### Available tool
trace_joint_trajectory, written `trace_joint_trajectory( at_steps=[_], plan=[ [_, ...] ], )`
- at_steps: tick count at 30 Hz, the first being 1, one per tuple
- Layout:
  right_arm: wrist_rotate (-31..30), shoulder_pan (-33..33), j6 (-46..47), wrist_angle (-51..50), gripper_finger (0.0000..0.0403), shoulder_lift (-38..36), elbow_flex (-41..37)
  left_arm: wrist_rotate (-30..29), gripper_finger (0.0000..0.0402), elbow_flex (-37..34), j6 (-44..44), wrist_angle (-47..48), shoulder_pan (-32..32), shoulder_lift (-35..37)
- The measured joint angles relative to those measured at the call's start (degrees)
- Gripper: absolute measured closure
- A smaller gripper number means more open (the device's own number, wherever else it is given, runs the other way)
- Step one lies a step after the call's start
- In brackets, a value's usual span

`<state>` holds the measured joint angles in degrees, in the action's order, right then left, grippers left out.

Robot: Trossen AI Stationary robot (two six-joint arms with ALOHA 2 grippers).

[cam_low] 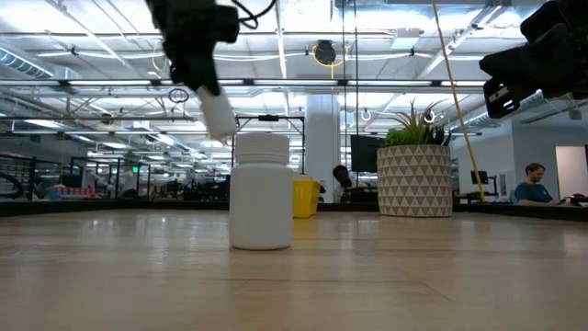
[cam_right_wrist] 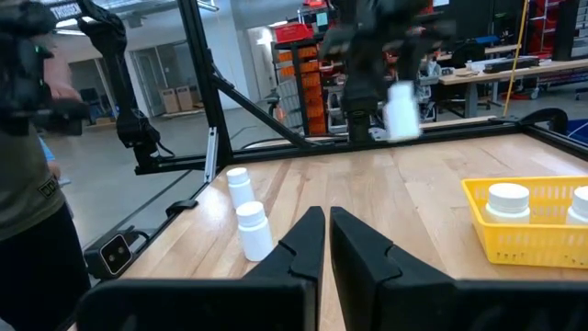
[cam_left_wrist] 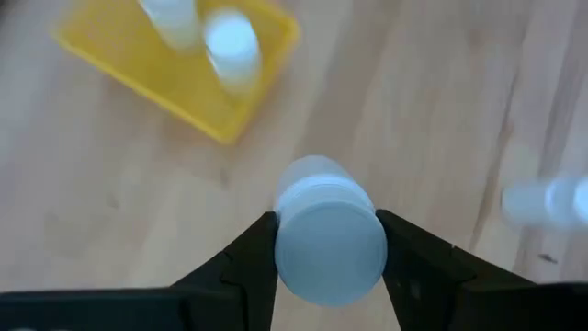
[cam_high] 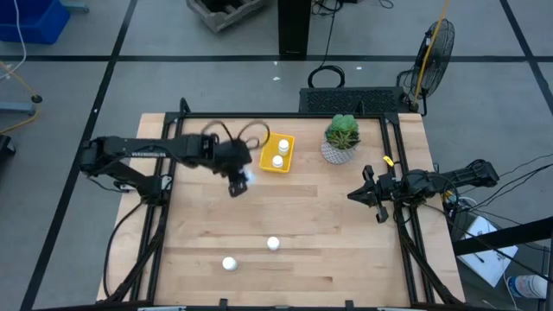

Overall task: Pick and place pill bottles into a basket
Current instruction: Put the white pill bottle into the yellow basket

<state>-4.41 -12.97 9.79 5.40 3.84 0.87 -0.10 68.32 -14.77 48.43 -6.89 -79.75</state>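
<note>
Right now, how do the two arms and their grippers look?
Both arms are dark, jointed and slim. The left gripper has two black wedge-shaped fingers. The right gripper has the same black tapered fingers. Dark cables loop above the left arm.

**Room around the table**

Grey floor (cam_high: 173, 82) with dark lines is showing around the wooden table (cam_high: 285, 225). A fan (cam_high: 435, 47) is standing beyond the table's far right corner; a blue bin (cam_high: 30, 19) is sitting at far left. Ceiling lights (cam_low: 386, 37) are glowing over an open hall. A seated person (cam_low: 533, 184) is working at right. Red shelving (cam_right_wrist: 299, 78) is standing behind.
</note>
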Motion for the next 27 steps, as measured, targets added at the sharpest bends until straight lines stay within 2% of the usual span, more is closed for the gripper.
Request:
trace_joint_trajectory(
  at_steps=[4,8,12,20,23,27],
  plan=[
    [-0.01,0.0,0.0,-0.01,0.0387,0.0,0.0,-0.03,0.0219,5.38,2.3,1.07,-4.43,-0.6],
    [-0.01,0.0,0.01,-0.01,0.0387,0.0,-0.01,-0.13,0.0237,10.29,4.25,2.27,-8.86,-3.41],
    [0.0,0.01,0.0,0.09,0.0387,0.0,-0.01,-0.04,0.0237,14.93,5.29,3.11,-11.83,-8.18],
    [0.01,0.01,0.01,0.08,0.0387,0.0,0.0,0.92,0.0217,22.35,9.73,5.74,-14.54,-20.43],
    [0.01,0.0,0.01,-0.01,0.0387,0.02,-0.01,0.72,0.0226,23.5,13.61,5.93,-14.6,-24.1],
    [0.01,0.02,0.0,0.01,0.0387,0.02,0.0,0.02,0.0237,23.9,13.84,5.23,-15.07,-27.74]
  ],
)
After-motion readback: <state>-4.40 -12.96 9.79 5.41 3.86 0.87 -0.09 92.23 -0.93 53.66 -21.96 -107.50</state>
